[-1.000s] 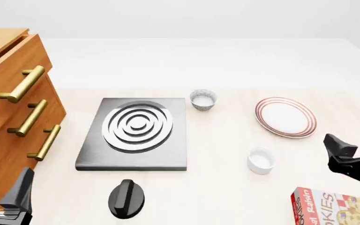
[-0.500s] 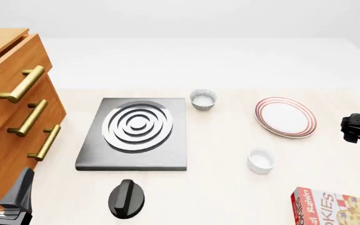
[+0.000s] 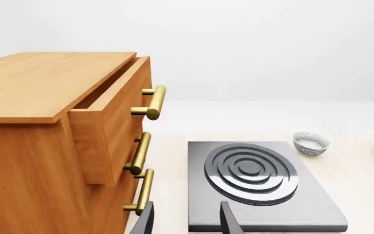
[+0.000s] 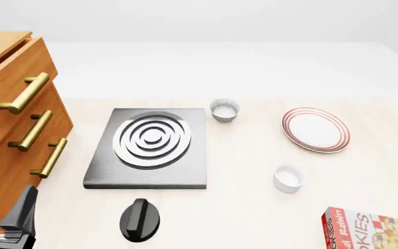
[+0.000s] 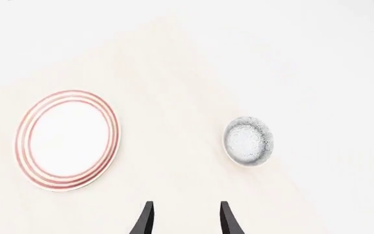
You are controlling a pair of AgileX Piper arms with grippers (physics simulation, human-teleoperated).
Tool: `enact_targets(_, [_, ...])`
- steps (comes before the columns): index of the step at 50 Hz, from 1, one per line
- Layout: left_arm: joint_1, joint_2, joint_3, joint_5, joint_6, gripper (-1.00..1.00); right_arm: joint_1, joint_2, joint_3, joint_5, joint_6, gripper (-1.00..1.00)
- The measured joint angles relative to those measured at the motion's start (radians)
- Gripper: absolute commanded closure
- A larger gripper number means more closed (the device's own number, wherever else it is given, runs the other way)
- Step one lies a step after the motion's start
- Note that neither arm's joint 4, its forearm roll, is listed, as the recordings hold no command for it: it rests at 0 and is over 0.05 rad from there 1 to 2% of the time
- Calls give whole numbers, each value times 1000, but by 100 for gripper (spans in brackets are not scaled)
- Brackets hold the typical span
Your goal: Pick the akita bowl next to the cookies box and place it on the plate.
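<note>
One speckled akita bowl point(image 4: 225, 110) stands just past the far right corner of the stove, far from the cookies box point(image 4: 372, 228) at the front right. A second akita bowl point(image 5: 248, 141) shows only in the right wrist view, by the table's edge beside the plate point(image 5: 68, 140). That view does not show the box. My right gripper point(image 5: 185, 222) is open and empty, well short of this bowl and outside the front view. The red-ringed plate point(image 4: 316, 129) lies at the right. My left gripper point(image 4: 2, 205) waits open at the front left.
A grey stove slab point(image 4: 151, 145) with ring burner fills the middle, with a black knob point(image 4: 140, 220) in front of it. A smooth white ramekin point(image 4: 288, 177) stands between plate and box. A wooden drawer cabinet point(image 4: 12, 135) with brass handles rises at the left.
My right gripper has moved farther away and to the right, leaving the front view altogether. The left arm and all objects have stayed put.
</note>
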Motion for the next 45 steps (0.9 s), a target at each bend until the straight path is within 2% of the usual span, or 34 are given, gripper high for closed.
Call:
enact_targets(13, [0,0,0,0,0,-100,-106,150,-215,139,37,-100])
enact_targets(21, [0,0,0,0,0,-100,-168,226,-331,205,24,-100])
enact_targets(28, [0,0,0,0,0,-100,-187,274,-404,241,33,-100])
enact_targets(34, [0,0,0,0,0,-100,-194,309,-456,265,72,-100])
enact_targets(40, [0,0,0,0,0,-100,-205,347,-522,297,135,-100])
enact_targets(45, [0,0,0,0,0,-100,-229,388,-589,331,160,-100])
